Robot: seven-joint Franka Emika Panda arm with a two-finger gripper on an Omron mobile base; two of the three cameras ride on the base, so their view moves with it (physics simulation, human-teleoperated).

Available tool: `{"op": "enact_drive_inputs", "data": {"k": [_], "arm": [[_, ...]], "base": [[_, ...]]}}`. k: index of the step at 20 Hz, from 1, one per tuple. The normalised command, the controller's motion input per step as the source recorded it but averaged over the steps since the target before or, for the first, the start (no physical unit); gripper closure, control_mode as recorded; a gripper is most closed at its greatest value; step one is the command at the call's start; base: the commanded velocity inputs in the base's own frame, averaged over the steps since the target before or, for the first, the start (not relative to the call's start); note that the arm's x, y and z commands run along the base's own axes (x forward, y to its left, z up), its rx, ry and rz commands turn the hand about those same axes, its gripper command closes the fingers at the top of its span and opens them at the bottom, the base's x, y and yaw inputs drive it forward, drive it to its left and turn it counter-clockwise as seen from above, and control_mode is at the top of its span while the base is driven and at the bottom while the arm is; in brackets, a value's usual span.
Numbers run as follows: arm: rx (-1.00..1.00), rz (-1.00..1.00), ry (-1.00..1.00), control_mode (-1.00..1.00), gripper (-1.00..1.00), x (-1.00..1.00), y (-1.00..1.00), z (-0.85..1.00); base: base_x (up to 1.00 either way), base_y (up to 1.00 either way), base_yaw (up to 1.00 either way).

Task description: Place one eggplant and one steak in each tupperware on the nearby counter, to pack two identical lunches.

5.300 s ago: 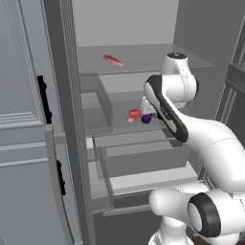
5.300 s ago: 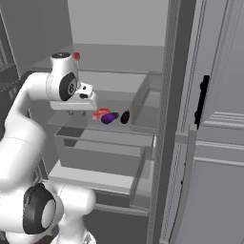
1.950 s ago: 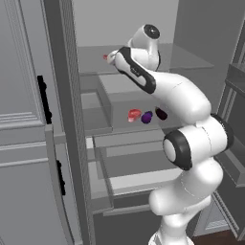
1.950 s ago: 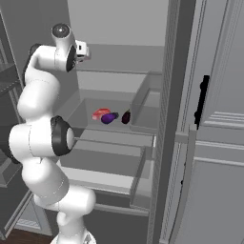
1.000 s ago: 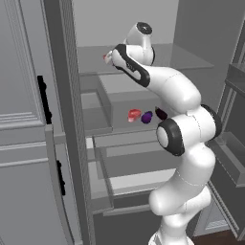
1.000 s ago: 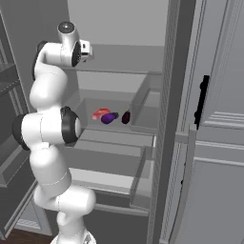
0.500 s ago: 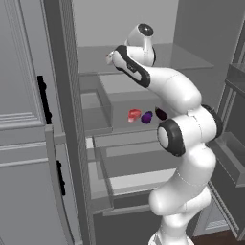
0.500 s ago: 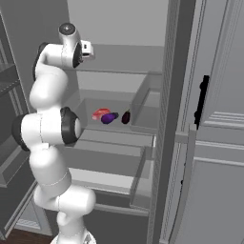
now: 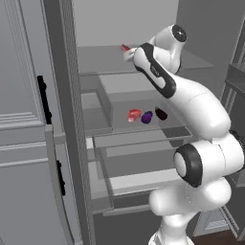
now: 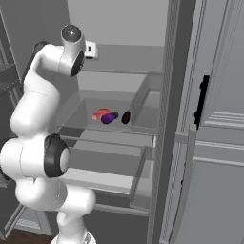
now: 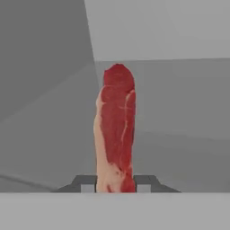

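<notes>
Since the two-finger gripper (image 11: 116,183) is already clenched on the long red marbled steak (image 11: 115,132) and has lifted it off the grey upper fridge shelf (image 9: 100,57), pull back — clear the grey fridge door frame (image 9: 64,95) on the way out. The steak sits squarely between the fingertips (image 11: 88,183), running away from the claw along its axis; the near end is pinched. Below that shelf, a second red steak (image 9: 134,114), a purple eggplant (image 9: 147,116) and a darker eggplant (image 9: 161,114) lie side by side — still to fetch.
</notes>
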Motion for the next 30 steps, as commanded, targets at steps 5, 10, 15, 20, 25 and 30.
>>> {"op": "enact_drive_inputs", "data": {"k": [5,10,15,20,25,30], "arm": [[0.17,0.00,-0.28,-1.00,1.00,-1.00,-0.95,-0.06],[0.05,0.00,-0.05,-1.00,1.00,-1.00,-0.86,-0.06],[-0.05,0.00,0.08,-1.00,1.00,-1.00,-0.60,-0.50],[-0.23,0.00,0.24,-1.00,1.00,-1.00,-0.31,-0.95],[-0.48,0.00,0.56,-1.00,1.00,-0.91,0.23,-1.00],[-0.39,0.00,0.62,-1.00,1.00,-0.25,0.32,-0.81]], "base": [[0.00,0.00,0.00],[0.00,0.00,0.00],[0.00,0.00,0.00],[0.00,0.00,0.00],[0.00,0.00,0.00],[0.00,0.00,0.00]]}}
